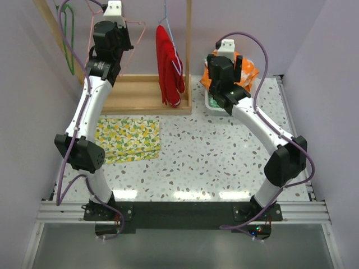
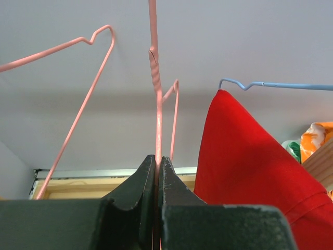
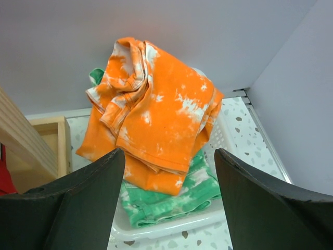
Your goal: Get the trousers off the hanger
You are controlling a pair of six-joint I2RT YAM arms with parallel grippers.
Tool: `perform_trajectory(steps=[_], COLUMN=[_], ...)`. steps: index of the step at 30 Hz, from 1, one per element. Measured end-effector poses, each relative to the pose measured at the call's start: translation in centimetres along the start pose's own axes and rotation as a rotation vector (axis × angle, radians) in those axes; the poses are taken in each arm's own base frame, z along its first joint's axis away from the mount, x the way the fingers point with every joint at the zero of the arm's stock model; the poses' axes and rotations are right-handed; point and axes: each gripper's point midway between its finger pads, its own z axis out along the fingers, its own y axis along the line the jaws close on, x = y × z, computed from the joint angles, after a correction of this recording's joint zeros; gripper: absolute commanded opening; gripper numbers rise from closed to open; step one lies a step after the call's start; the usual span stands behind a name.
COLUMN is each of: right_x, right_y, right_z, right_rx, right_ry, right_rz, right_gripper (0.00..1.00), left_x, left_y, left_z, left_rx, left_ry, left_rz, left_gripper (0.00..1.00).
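Up at the wooden rack [image 1: 188,56], the left gripper [image 2: 157,159] is clamped on a bare pink hanger [image 2: 158,104], beside the red trousers [image 2: 244,161] draped over a blue hanger [image 2: 281,85]; whether they touch is unclear. The right gripper [image 3: 169,152], fingers apart, hovers over the orange trousers [image 3: 156,114] and green trousers [image 3: 166,202] in the basket [image 3: 171,225]. Best to hold the pink wire clear, then pinch the red cloth low.

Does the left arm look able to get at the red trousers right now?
Probably not yet: the left gripper is shut on the pink hanger. The red trousers hang close beside it, apparently unobstructed once it lets go.
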Motion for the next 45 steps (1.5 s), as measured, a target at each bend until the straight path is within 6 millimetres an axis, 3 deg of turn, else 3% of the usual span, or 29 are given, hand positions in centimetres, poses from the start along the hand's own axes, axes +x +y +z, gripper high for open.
perform_trajectory(steps=[5, 10, 12, 16, 20, 22, 24, 29, 31, 36, 45], right_x=[1.5, 2.4, 2.6, 3.0, 3.3, 3.4, 3.4, 3.4, 3.4, 3.3, 3.4], right_y=[0.6, 1.0, 1.2, 1.2, 1.3, 1.3, 1.3, 1.2, 1.1, 0.6, 0.1], right_z=[0.5, 0.6, 0.6, 0.5, 0.5, 0.4, 0.4, 0.5, 0.5, 0.9, 1.2], right_rx=[-0.005, -0.017, -0.023, -0.024, -0.026, -0.025, -0.026, -0.024, -0.022, -0.012, 0.0], right_ry=[0.031, 0.055, 0.062, 0.076, 0.085, 0.089, 0.09, 0.089, 0.089, 0.088, 0.09], right_rz=[-0.034, -0.048, -0.044, -0.036, -0.028, -0.03, -0.031, -0.036, -0.036, -0.037, -0.037], right_gripper=[0.73, 0.73, 0.73, 0.73, 0.72, 0.72, 0.72, 0.72, 0.72, 0.72, 0.72], left_x=[0.2, -0.7, -2.7, -8.5, -12.5, -12.4, -12.0, -8.1, -6.5, -5.3, -4.7], left_y=[0.0, 0.6, 0.8, 1.3, 1.6, 1.6, 1.4, 0.8, 0.7, 1.2, 3.6], left_z=[-0.8, -4.6, -6.5, -11.2, -13.5, -12.8, -10.7, -4.9, -3.5, -1.7, -1.3], left_rx=[0.009, 0.011, 0.014, 0.023, 0.02, 0.015, 0.008, -0.008, -0.014, -0.038, -0.106], left_ry=[-0.001, -0.013, -0.062, -0.217, -0.318, -0.302, -0.282, -0.193, -0.158, -0.135, -0.125], left_rz=[-0.017, -0.021, -0.033, -0.06, -0.069, -0.064, -0.061, -0.046, -0.04, -0.037, -0.042], left_gripper=[0.0, 0.0, 0.0, 0.0, 0.0, 0.0, 0.0, 0.0, 0.0, 0.0, 0.0])
